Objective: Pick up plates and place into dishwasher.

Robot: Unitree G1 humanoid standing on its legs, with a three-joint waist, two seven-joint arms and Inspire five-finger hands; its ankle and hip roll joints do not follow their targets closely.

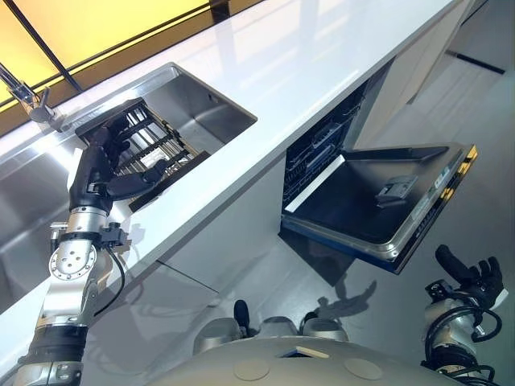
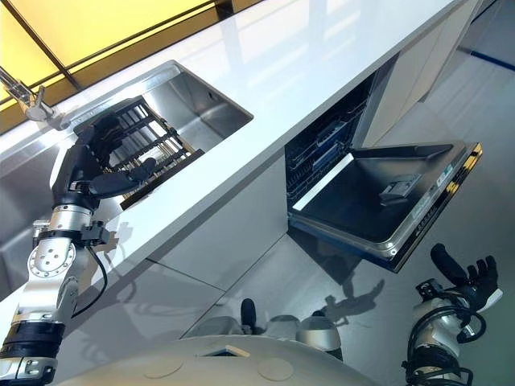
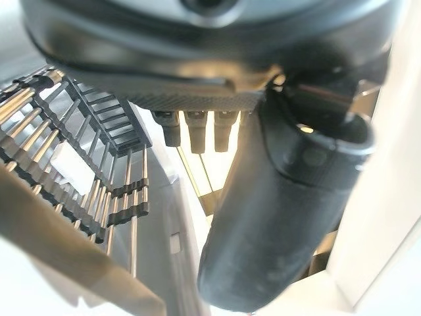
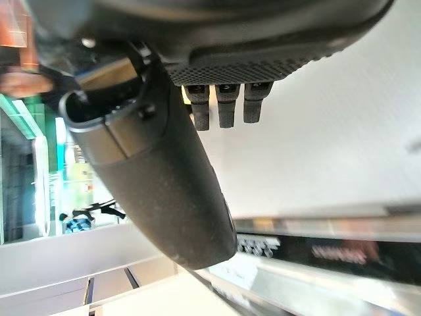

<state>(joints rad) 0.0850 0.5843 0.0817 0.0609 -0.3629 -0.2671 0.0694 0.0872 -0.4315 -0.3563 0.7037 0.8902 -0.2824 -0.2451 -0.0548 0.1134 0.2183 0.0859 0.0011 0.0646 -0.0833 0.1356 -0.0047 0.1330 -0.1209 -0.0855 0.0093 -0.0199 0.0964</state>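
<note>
Over the sink, sunk into the white worktop near its front edge, the left hand hovers above the black dish rack, fingers relaxed, thumb spread wide, holding nothing. No plate can be made out in the rack. Below the worktop's front edge the dishwasher gapes, door folded down. Low beside it, the right hand hangs, fingers loosely spread, empty.

a kitchen: steel sink, white counter, open dishwasher.
</note>
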